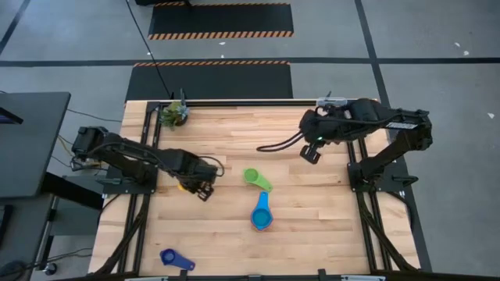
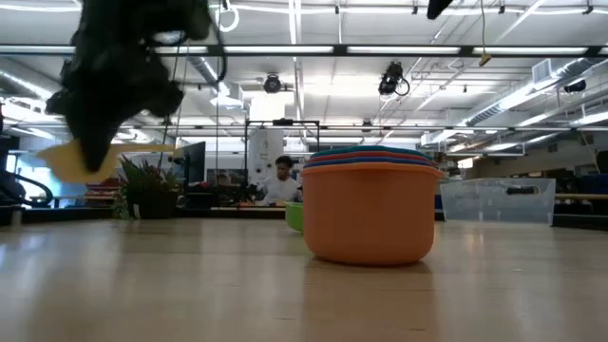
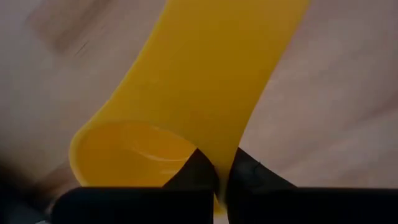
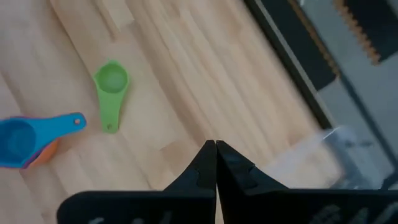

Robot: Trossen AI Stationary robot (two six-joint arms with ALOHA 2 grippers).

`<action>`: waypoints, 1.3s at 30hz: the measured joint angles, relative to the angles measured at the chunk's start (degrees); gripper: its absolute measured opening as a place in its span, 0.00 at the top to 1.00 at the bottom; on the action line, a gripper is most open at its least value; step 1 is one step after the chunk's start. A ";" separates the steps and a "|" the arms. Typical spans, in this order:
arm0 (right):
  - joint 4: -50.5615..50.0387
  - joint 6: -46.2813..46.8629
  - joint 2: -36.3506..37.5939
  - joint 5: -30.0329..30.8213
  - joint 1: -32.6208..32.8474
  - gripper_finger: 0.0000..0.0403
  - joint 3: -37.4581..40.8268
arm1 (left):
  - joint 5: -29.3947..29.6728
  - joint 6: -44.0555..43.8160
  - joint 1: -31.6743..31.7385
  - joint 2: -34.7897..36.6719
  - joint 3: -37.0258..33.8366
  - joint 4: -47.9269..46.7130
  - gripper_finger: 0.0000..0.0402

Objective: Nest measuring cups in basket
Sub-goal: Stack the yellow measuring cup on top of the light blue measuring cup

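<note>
Nearest the front edge of the table (image 1: 312, 234) lies the dark blue cup (image 1: 176, 258), alone and well apart from the rest. Farther in, the nested stack (image 1: 261, 217) (light blue on top, orange at the bottom in the low view) sits mid-table, with the green cup (image 1: 256, 179) just beyond it. To the stack's left, the left gripper (image 3: 222, 177) has its fingers pinched tight on the flat handle of the yellow cup (image 3: 186, 93), which hangs clear of the wood in the low view. The right gripper (image 4: 216, 155) is fully closed on nothing, hovering over the far right part of the table. The basket (image 2: 496, 200) stands near that far right corner.

These cups look light, stiff and smooth, so the thin handle is probably the best place to grip; a pinch there may let the bowl swing or slip, so a squeeze close to the bowl seems safer.
</note>
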State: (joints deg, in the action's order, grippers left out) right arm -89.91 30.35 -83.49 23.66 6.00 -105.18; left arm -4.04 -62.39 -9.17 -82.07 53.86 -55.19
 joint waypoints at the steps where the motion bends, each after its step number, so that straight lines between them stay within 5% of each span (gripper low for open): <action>1: -0.13 -1.14 0.38 0.83 0.10 0.99 -0.77 | 0.67 -0.25 -0.27 0.01 2.27 0.04 0.97; 10: -0.13 -13.80 9.39 2.88 1.87 0.99 -1.56 | 9.73 -11.56 -6.30 -5.19 20.65 0.13 0.97; 23: 0.36 -23.43 19.89 5.01 3.43 0.99 -1.56 | 9.79 -33.36 -10.71 -31.42 52.12 0.39 0.97; 29: 0.54 -24.58 20.84 8.36 3.43 0.99 -1.56 | 9.76 -35.43 -10.71 -42.70 66.74 0.31 0.97; 39: 0.70 -27.50 20.78 8.26 3.43 0.99 -1.56 | 7.08 -38.98 -10.39 -49.43 70.35 -3.75 0.97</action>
State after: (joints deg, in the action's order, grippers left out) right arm -89.21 2.85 -62.72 31.92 9.43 -106.74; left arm 3.05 -101.36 -19.56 -131.50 124.21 -58.94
